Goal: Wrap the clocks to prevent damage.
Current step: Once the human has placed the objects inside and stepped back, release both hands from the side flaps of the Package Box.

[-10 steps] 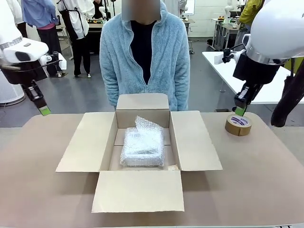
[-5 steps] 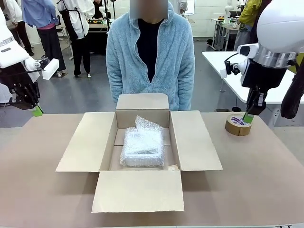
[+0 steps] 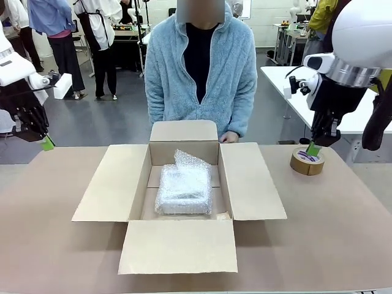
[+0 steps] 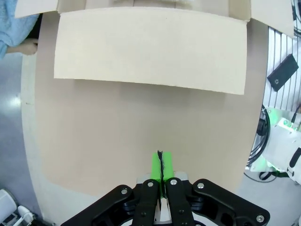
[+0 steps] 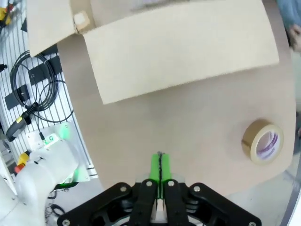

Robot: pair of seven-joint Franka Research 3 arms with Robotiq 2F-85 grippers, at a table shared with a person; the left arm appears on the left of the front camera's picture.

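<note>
One bundle is lying in one open cardboard box [image 3: 116,184] at the middle of the tabletop [image 3: 49,245]. These are the clocks [image 3: 184,191], swathed in clear bubble wrap. All four of the box's flaps are lying spread outward. The bundle is resting flat on the box floor, its sides running square with the box walls. A loose tail of wrap is rising at its far edge, toward the one person [image 3: 202,67] standing there. It is looking nearly square, so I cannot tell its long axis. One brown tape roll [image 3: 307,161] is lying flat to the right of the box. The right gripper [image 3: 313,149] is hanging near it, pads pressed together and holding nothing. The left gripper [image 3: 47,143] is hovering at the left tabletop edge, likewise closed and empty.
</note>
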